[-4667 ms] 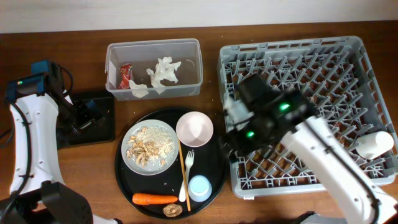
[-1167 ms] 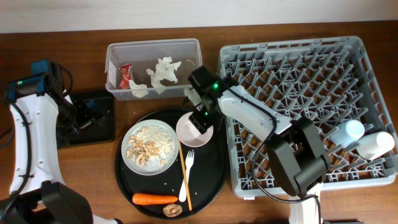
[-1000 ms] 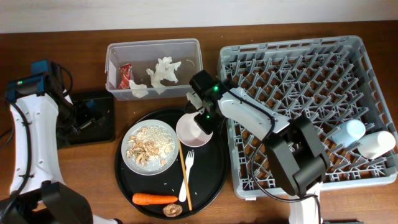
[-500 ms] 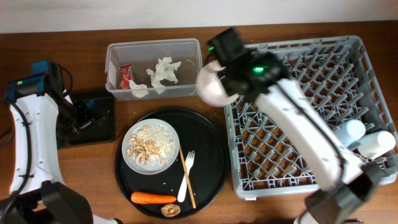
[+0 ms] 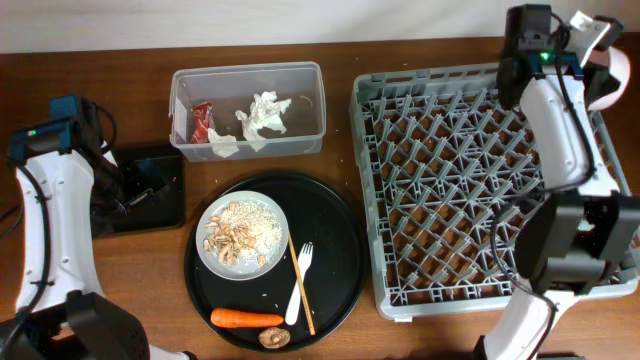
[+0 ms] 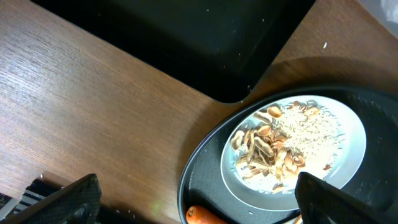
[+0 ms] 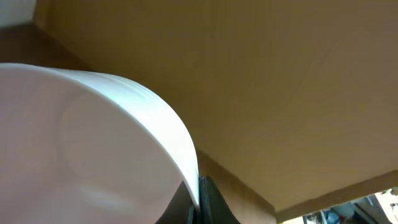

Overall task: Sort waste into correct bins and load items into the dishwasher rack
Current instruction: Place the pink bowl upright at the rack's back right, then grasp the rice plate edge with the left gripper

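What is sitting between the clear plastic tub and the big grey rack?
Nothing. In the overhead view, only a bare strip of wooden table separates the clear tub from the grey rack.

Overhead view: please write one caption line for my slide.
Right arm holds the pink bowl at the dishwasher rack's far right corner; plate, fork, carrot lie on the round tray.

Right arm stretched far back, its tool [image 5: 592, 45] clamping the small pink bowl [image 5: 609, 78]; left tool [image 6: 199, 186] spread wide.
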